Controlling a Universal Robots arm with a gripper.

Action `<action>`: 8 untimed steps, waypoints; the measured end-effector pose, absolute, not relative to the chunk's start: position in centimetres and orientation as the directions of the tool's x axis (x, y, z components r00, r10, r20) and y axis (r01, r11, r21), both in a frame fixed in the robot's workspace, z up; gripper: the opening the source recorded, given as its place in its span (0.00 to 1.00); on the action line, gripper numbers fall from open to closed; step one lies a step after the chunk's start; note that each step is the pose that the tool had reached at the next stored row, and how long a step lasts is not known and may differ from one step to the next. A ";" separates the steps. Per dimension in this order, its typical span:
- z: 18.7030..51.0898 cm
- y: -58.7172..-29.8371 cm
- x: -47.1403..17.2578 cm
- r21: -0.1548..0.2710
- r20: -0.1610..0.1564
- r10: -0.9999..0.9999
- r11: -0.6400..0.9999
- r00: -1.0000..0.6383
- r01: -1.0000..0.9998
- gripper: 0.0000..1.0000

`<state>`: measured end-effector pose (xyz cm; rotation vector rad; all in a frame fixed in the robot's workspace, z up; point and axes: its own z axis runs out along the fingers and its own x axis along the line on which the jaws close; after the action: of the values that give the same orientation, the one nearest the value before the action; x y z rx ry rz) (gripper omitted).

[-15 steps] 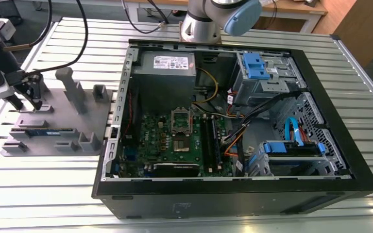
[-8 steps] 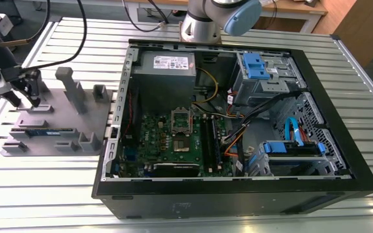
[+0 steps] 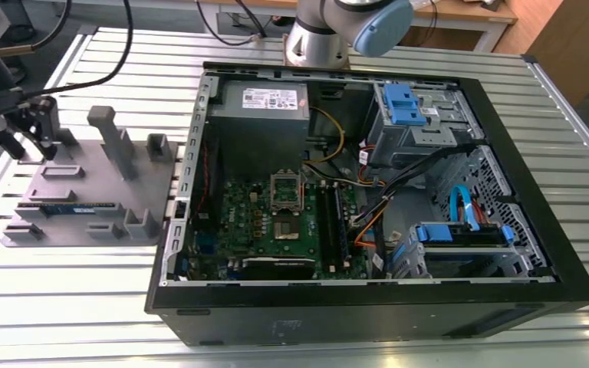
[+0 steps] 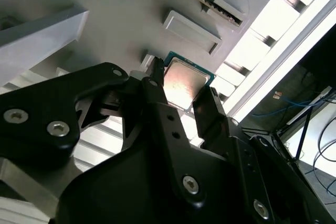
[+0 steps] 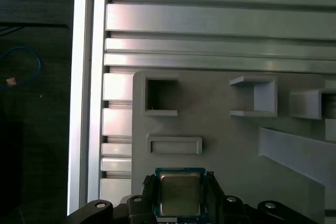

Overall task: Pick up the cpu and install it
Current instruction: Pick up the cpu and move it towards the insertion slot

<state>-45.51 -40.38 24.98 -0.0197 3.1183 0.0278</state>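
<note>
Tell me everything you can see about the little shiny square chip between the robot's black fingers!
The cpu is a small, flat square with a silvery-grey metal top that catches the light and a thin blue-green rim. Its metal face is turned toward the wrist cameras. The black fingers of the gripper close on two opposite sides of it in both wrist views. Behind it is the grey holder plate. The chip is lifted off the plate.
</note>
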 end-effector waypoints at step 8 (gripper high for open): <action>27.3 -40.4 -45.5 0.018 -0.023 -0.012 1.000 -1.000 -0.013 0.47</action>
<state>-45.51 -40.38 27.32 -0.0197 3.1183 0.0283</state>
